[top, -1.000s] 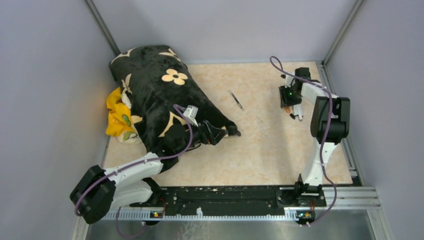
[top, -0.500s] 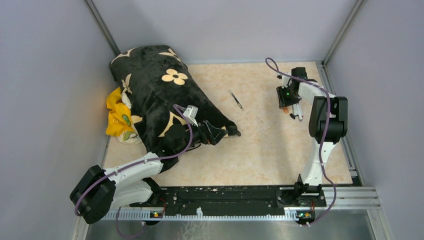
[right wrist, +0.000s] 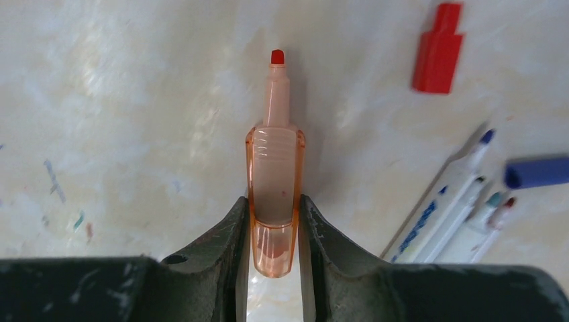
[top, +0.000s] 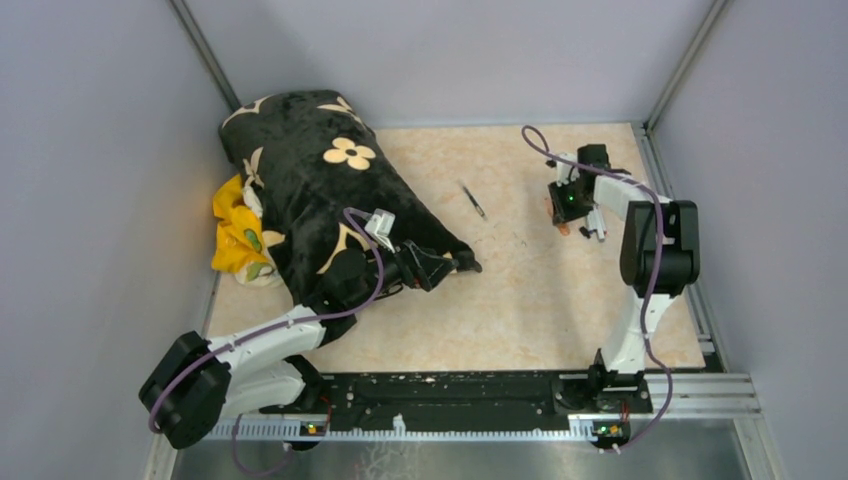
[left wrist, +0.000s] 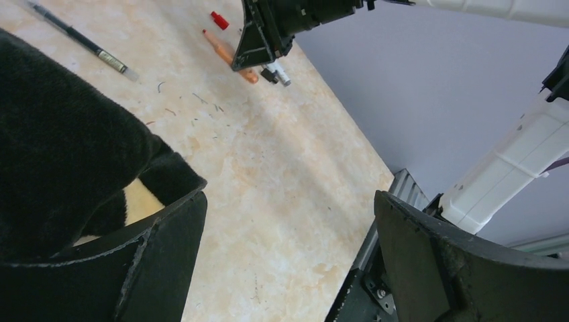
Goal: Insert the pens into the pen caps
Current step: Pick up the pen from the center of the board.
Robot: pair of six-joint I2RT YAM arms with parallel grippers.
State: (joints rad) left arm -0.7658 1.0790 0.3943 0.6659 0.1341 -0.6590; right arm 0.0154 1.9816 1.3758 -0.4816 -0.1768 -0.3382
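Observation:
My right gripper [right wrist: 274, 204] is shut on the orange marker [right wrist: 275, 154], one finger pressed against each side of the barrel's rear end. Its bare red tip points away from the wrist, low over the table. A red cap [right wrist: 437, 48] lies ahead to the right. White-barrelled markers [right wrist: 439, 201] and a purple cap [right wrist: 537, 172] lie at the right. The top view has the right gripper [top: 566, 212] at the far right beside the white markers [top: 597, 228]. The thin dark pen [top: 473, 200] lies alone mid-table. My left gripper [left wrist: 288, 201] is open and holds nothing, next to the black cloth.
A black plush cloth with cream flowers [top: 320, 190] covers the far left of the table, with a yellow item [top: 238, 235] tucked at its left edge. The enclosure walls stand close on all sides. Small ink marks dot the tabletop [left wrist: 201, 100].
The right gripper shifted slightly left and its jaws closed onto the orange marker. The left arm has not moved.

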